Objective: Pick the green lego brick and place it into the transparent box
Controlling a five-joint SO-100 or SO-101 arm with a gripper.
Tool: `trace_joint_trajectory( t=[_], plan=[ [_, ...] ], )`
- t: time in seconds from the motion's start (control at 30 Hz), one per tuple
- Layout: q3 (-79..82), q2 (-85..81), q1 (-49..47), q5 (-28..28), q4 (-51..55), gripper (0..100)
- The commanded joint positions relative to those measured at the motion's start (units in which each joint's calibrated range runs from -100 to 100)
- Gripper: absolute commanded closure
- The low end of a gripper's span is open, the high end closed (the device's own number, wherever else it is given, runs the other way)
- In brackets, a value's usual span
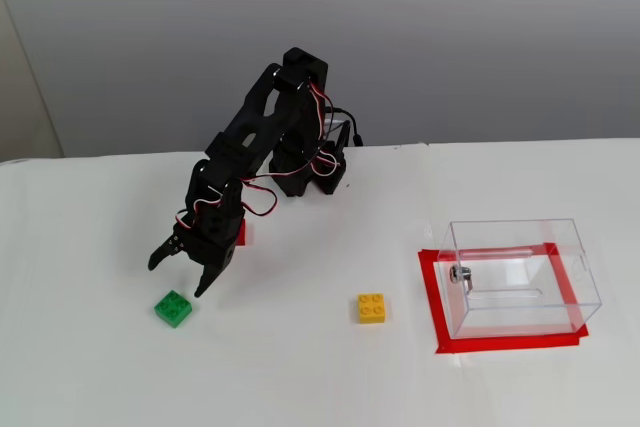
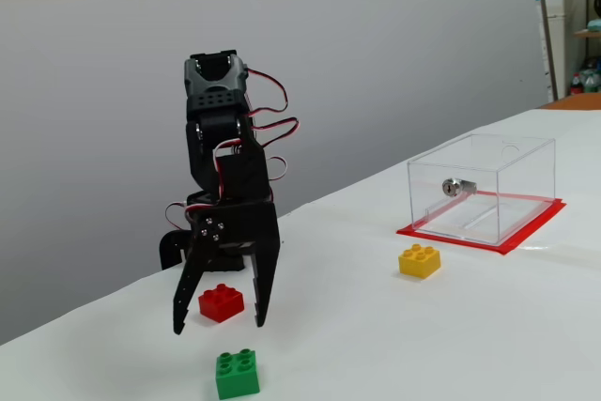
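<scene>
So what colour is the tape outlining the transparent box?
Red tape around the transparent box, clearest in the higher fixed view.

Setting: lab or workshop room. Evidence: white-covered table against a plain grey wall; small black robot arm with exposed servo wiring; red tape marking a square (under a clear box); metal shelving at far right.

Three bricks sit on the bench, one of each colour: one green brick, one yellow brick and one red brick, the red one largely hidden behind the arm in a fixed view. There is one clear box, standing inside one frame of red tape. One black robot arm carries one pincer with two fingers.
</scene>
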Motion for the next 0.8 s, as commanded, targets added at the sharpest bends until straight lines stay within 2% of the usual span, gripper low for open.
trace_joint_trajectory(
  t=[0.0, 0.5, 0.77],
  plan=[
    [-2.7, 0.1, -1.7, -0.1, -0.7, 65],
    [-2.7, 8.8, -1.7, -0.4, -12.9, 65],
    [-2.7, 11.9, -0.7, -0.3, -13.6, 65]
  ],
)
